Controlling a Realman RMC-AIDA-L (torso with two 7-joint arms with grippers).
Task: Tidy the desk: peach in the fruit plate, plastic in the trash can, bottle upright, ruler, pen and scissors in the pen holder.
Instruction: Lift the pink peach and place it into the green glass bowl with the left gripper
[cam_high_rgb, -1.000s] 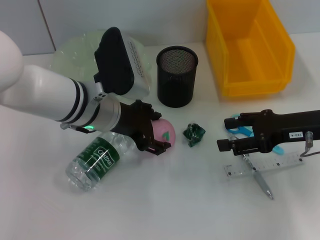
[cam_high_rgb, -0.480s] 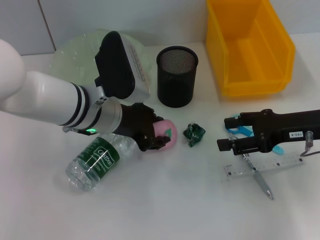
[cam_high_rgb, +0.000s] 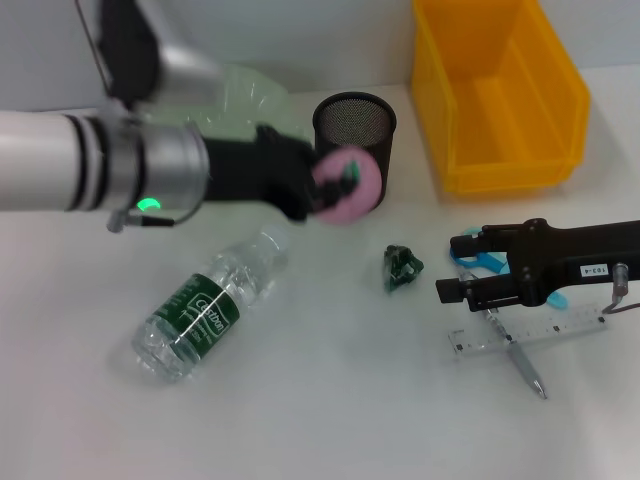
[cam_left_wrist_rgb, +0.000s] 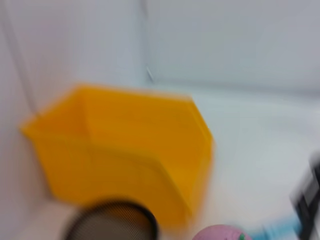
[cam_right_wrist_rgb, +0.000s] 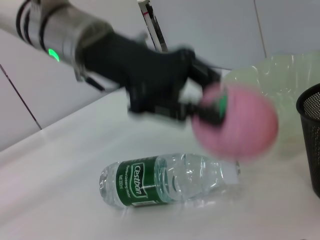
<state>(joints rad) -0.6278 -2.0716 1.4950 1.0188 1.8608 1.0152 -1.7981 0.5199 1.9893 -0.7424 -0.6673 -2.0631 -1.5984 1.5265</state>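
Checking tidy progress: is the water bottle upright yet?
No. The water bottle lies on its side on the desk, cap toward the pen holder.

The peach (cam_high_rgb: 345, 185) is pink with a green patch. The water bottle (cam_high_rgb: 207, 307) is clear with a dark green label in white lettering. The bin (cam_high_rgb: 497, 95) is yellow, the mesh pen holder (cam_high_rgb: 354, 150) black, and the crumpled plastic (cam_high_rgb: 402, 268) dark green.

A white desk (cam_high_rgb: 330, 400) stands against a pale panelled wall (cam_high_rgb: 330, 40).
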